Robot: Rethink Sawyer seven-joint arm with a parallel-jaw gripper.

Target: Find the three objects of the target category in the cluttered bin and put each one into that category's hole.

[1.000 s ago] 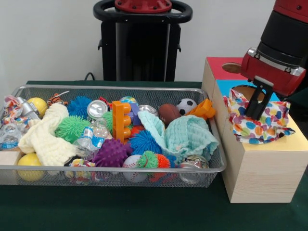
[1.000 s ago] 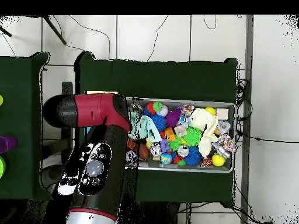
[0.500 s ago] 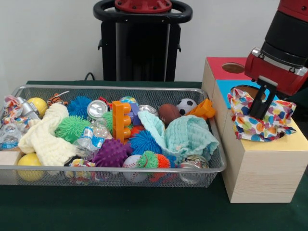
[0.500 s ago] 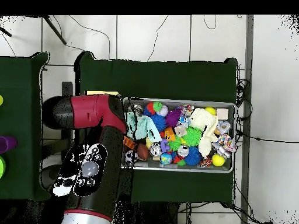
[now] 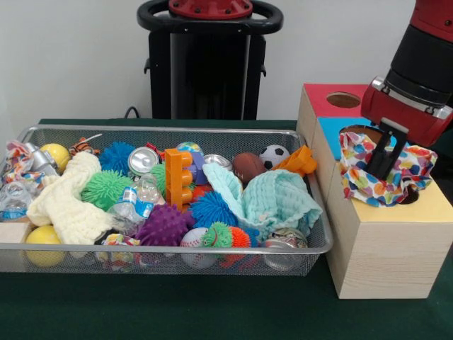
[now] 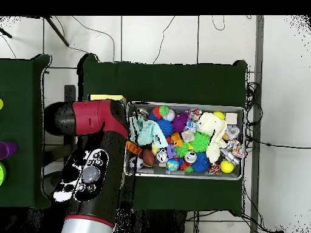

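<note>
A: So the gripper [image 5: 383, 164] is down in the middle of that spotty cloth [image 5: 375, 176], which sits bunched on top of the wooden box [image 5: 375, 251] over the hole in the yellow end. I can't tell whether the fingers are pinching it or have let go, the folds hide the tips.

B: Looks like the stuffing-in step to me. How would you do it properly?

A: I'd push straight down through the middle of the cloth so the whole bundle goes in. The edges are draped over the box top on both sides, and those could hang on the rim.

B: And the rest of the cloths?

A: Left of the box, in the wire bin [image 5: 177, 249]. A mint green cloth [image 5: 276, 202] lies at the end nearest the box, and a cream cloth [image 5: 67, 202] at the far end, among spiky balls and cans. From overhead the arm [image 6: 97, 155] covers most of the box.
</note>
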